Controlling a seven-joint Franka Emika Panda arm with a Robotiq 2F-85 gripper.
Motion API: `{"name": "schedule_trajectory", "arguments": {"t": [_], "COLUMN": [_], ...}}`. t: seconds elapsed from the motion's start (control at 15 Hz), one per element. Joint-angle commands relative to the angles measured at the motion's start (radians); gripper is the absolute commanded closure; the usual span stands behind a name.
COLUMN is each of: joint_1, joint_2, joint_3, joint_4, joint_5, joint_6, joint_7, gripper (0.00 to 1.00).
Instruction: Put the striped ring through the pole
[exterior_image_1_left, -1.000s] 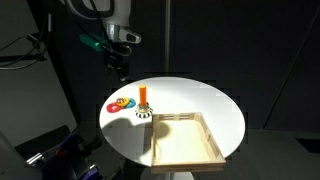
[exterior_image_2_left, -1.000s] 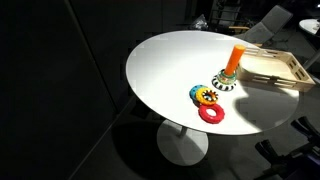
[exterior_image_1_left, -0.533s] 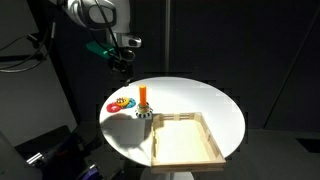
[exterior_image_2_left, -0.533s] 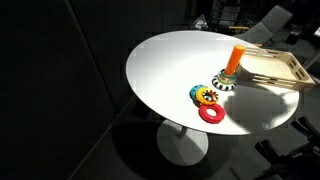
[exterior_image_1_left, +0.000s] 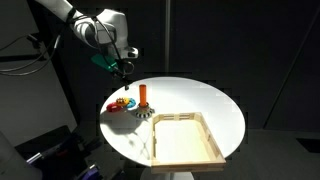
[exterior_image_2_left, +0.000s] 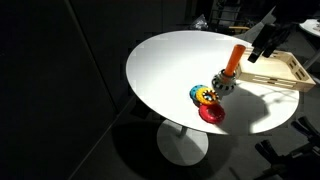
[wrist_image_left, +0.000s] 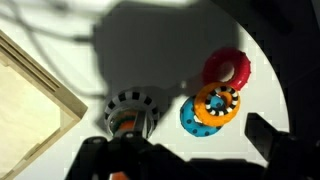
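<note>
In an exterior view my arm (exterior_image_1_left: 92, 27) reached in from the dark upper corner, and my gripper (exterior_image_1_left: 122, 70) hung above the edge of the round white table (exterior_image_1_left: 205, 100), clear of everything on it. Below it stood the orange pole (exterior_image_1_left: 143, 94), with the striped ring (exterior_image_1_left: 143, 113) lying flat at its foot. A red ring (exterior_image_1_left: 113, 107) and a yellow ring (exterior_image_1_left: 125, 101) lay just beside the pole, and a wooden tray (exterior_image_1_left: 185, 140) sat on its other side. That view was too small for me to tell how my jaws stood. In an exterior view from across the table (exterior_image_2_left: 170, 65), my gripper (exterior_image_2_left: 266, 45) showed as a dark shape above the tray (exterior_image_2_left: 278, 68) and near the top of the pole (exterior_image_2_left: 236, 57). The striped ring (exterior_image_2_left: 221, 84) lay at the pole's base, the yellow ring (exterior_image_2_left: 206, 95) rested on a blue ring (exterior_image_2_left: 196, 93), and the red ring (exterior_image_2_left: 211, 114) lay touching them. In the wrist view I looked straight down. My fingers (wrist_image_left: 285, 150) stood wide apart at the bottom edge, so my gripper (wrist_image_left: 185, 152) was open with nothing held. The striped ring (wrist_image_left: 130, 102) lay around the pole (wrist_image_left: 123, 123), next to the corner of the tray (wrist_image_left: 30, 95). The yellow ring (wrist_image_left: 217, 103) sat on the blue ring (wrist_image_left: 189, 119), with the red ring (wrist_image_left: 228, 68) just beyond.
</note>
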Motion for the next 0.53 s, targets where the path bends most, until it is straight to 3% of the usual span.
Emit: {"name": "schedule_trajectory", "arguments": {"t": [0.0,0.47], "joint_1": [0.018,0.028], "joint_2": [0.069,0.186], "joint_3": [0.032,0.099], "joint_4": [0.002,0.021], "joint_5": [0.046,0.026], "joint_6": [0.096,0.196], "joint_7": [-0.068,-0.124], "gripper": [0.0,0.0]}}
